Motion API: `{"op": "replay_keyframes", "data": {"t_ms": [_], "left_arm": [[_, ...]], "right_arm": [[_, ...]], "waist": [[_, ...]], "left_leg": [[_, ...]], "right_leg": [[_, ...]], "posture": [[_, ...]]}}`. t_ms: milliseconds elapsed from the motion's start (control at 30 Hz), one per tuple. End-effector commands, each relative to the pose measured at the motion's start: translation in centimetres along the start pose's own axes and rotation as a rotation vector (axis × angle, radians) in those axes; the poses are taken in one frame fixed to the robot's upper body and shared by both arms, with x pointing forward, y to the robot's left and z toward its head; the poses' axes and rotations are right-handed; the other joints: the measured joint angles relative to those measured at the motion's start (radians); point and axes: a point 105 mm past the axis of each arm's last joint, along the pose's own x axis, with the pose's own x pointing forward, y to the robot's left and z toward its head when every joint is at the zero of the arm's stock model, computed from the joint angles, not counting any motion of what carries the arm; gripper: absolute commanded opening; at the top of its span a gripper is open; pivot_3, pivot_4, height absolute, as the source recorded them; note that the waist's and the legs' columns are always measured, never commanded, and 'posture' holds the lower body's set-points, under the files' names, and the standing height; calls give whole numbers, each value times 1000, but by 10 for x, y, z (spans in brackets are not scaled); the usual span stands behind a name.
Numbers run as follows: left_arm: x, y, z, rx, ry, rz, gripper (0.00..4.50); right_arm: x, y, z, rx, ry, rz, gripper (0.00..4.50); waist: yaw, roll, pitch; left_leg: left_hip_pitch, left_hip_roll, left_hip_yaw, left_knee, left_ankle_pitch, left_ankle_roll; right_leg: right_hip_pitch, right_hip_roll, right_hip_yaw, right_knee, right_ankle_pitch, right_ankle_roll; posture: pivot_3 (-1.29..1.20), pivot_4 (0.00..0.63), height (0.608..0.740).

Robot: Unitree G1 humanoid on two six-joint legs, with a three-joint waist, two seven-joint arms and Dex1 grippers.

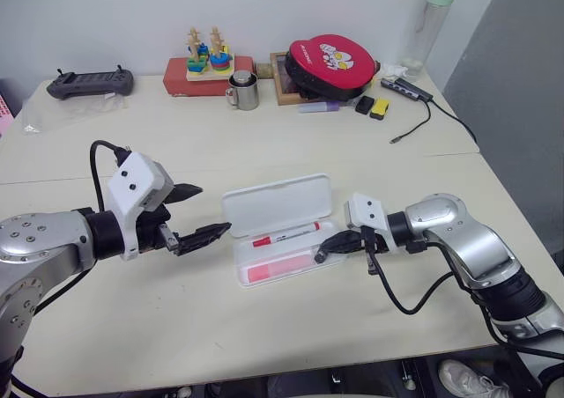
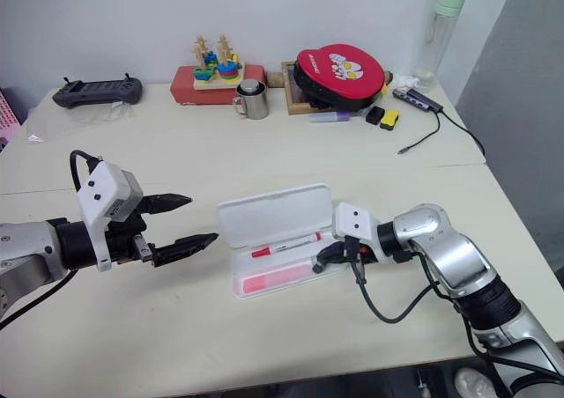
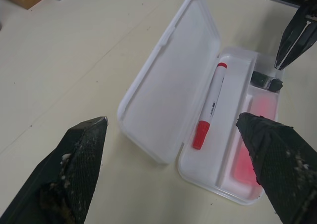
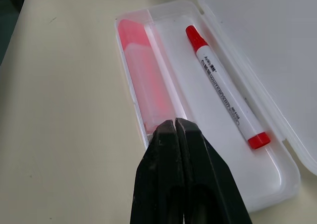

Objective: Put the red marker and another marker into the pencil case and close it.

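Open at frame centre: flat white plastic hinged pencil case [image 1: 284,206], lid tipped back toward the upper left of its tray, resting on the cream table [image 1: 176,327]; lying inside the tray's rear compartment, slim white-barrelled red marker [image 1: 286,235] with red cap, slanted along the case's length; lying in the front compartment, thick all-pink highlighter [image 1: 280,267], parallel to the pen and apart from it behind a divider.

Reaching in from the left edge of the head view: left gripper [image 1: 199,211], forearm roughly level, two black fingers spread wide and empty, tips pointing right toward the lid, stopping just short of it; seen from its wrist camera, both fingers [image 3: 79,169] framing the open case.

Reaching in from the lower right: right gripper [image 1: 327,249], elbow bent, wrist turned so the tool points left and slightly down; fingers [image 4: 183,169] pressed fully together, holding nothing, tips at the right end of the tray, over the highlighter's end.
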Motion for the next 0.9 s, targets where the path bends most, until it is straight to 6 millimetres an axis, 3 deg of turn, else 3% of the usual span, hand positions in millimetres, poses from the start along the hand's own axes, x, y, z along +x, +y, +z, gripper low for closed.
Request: {"op": "replay_keyframes", "data": {"t_ms": [33,500,900], "left_arm": [[-1,2,5,30,-9,6,4500],[-1,3,5,35,-9,11,4500],[-1,4,4,43,-5,11,4500]], "right_arm": [[-3,0,14,-62,-24,17,15],[-5,1,-8,-35,24,64,15],[18,6,-12,-36,29,82,15]], "waist": [[0,0,0],[0,0,0],[0,0,0]], "left_leg": [[0,0,0,0,0,0],[0,0,0,0,0,0],[0,0,0,0,0,0]], "right_leg": [[0,0,0,0,0,0],[0,0,0,0,0,0],[0,0,0,0,0,0]], "posture": [[0,150,740],[0,150,740],[0,150,740]]}}
